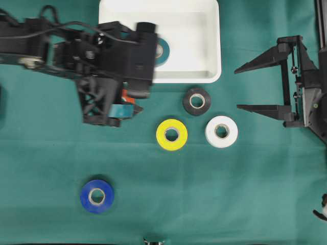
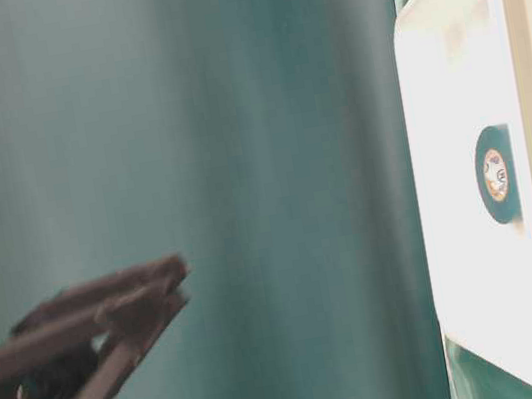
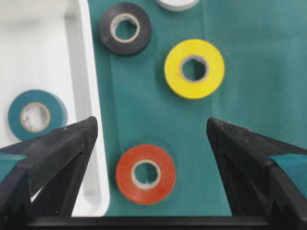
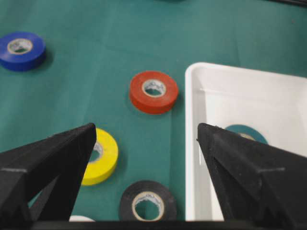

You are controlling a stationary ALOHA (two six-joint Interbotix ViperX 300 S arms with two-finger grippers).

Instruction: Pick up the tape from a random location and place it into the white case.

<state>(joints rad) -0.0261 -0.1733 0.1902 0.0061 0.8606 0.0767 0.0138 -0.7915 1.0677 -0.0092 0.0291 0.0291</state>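
Note:
The white case [image 1: 204,30] stands at the back middle with a teal tape [image 1: 163,51] lying flat inside it. A red tape [image 3: 145,174] lies on the green cloth just outside the case's near rim. My left gripper [image 3: 151,127] hovers open above it, one finger over the case rim, the other over cloth, nothing held. In the overhead view the left arm hides most of the red tape [image 1: 127,97]. My right gripper [image 1: 237,89] stands open and empty at the right, apart from every roll.
Other rolls lie flat on the cloth: black tape [image 1: 196,101], yellow tape [image 1: 171,134], white tape [image 1: 221,131] and, further front left, blue tape [image 1: 97,196]. The left arm reaches across the case's left part.

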